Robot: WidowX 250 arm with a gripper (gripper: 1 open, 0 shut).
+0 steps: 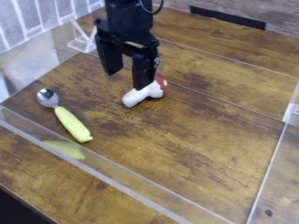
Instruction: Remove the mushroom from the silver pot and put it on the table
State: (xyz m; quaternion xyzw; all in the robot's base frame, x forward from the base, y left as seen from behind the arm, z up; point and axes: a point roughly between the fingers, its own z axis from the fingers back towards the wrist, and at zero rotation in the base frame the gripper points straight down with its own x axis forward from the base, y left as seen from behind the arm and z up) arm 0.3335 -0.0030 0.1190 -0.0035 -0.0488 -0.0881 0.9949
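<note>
While the mushroom (142, 94) lay on the wooden surface (187, 149), the pincer (126, 86) hovered just beside it, open.

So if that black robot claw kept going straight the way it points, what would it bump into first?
Probably the white-stemmed, red-capped toy mushroom or the brown wooden tabletop beside it; depth is unclear.

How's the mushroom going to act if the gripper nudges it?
The mushroom lies on its side with a rounded stem, so it may roll. Its cap looks wider than the stem, so it would probably curve rather than roll straight.
</note>
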